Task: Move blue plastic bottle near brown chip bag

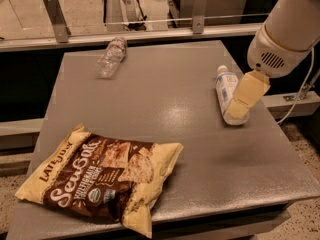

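The blue plastic bottle [226, 87] lies on its side near the right edge of the grey table [165, 101]. Its white cap points toward the far edge and its base toward the near side. The pale blue and white label faces up.

The gripper [242, 103] is well above the table, just to the near side of this bottle, and its cream-yellow part overlaps the bottle's right side and base in the picture. I cannot tell whether the jaws are open or closed, or whether they have hold of the bottle. The arm's white housing [285, 39] reaches in from the upper right corner.

The brown chip bag [100, 179] lies flat at the near left corner of the table, well apart from the blue bottle. Its "Sea Salt" lettering faces up, and one end hangs slightly past the table's front edge.

A smaller clear bottle [111, 57] lies on its side near the far left edge, well apart from both.

Behind the table runs a low ledge with two metal posts [55, 16]. A thin cable [301, 96] hangs at the right, beside the arm.
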`<action>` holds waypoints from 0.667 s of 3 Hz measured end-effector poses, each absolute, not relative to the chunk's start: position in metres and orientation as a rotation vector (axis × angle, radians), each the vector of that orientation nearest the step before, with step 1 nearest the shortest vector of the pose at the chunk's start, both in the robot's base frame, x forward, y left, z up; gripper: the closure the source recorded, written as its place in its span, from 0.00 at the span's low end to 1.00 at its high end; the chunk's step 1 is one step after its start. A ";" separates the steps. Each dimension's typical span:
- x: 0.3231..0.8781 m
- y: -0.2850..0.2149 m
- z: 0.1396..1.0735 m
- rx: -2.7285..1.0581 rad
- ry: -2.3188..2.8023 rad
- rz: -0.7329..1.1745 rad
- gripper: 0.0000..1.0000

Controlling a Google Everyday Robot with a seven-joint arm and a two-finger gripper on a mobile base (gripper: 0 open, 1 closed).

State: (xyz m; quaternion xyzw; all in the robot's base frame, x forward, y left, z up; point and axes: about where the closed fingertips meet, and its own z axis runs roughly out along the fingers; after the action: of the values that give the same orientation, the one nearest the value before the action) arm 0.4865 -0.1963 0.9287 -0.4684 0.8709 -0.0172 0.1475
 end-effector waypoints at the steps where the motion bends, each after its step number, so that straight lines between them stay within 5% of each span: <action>1: 0.508 -0.188 0.910 -1.207 2.588 -0.073 0.00; 2: 0.525 -0.181 0.890 -1.098 2.642 -0.116 0.00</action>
State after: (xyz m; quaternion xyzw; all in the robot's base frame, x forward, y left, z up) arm 0.5247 -0.1812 0.8897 -0.3798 0.9138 -0.0401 0.1384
